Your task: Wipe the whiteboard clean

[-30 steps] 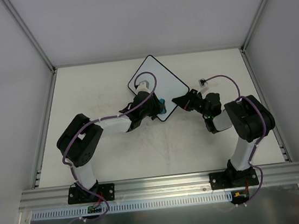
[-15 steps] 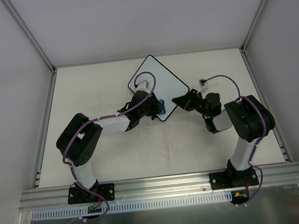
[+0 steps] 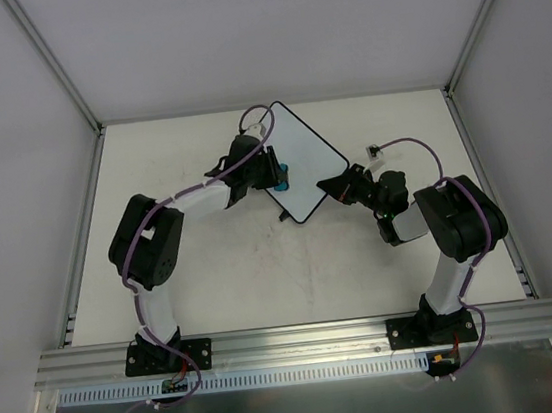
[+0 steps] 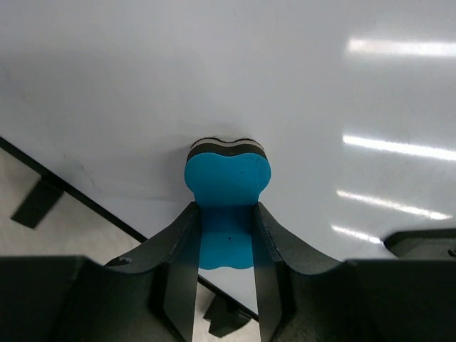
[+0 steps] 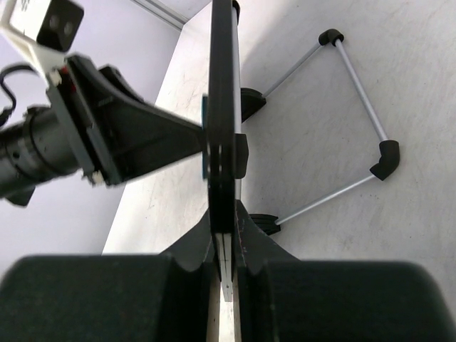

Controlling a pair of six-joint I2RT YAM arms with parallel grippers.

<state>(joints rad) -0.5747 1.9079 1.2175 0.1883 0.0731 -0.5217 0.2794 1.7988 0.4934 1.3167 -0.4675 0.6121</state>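
Black-jointed white arms (image 3: 199,197) trail purple cables (image 3: 409,139); left pincer (image 4: 225,214) matte black.

no readable text, no labels, numbers or signs

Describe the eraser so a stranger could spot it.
On the table, find the whiteboard at its far middle. Pressed against the board's face, gripped in the left tool, is the eraser: a small lobed block, the only bright blue thing.

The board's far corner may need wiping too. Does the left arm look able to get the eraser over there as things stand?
Probably yes. The left gripper holds the eraser against the whiteboard, nothing else sits on that face, and the right gripper clamps only an edge.
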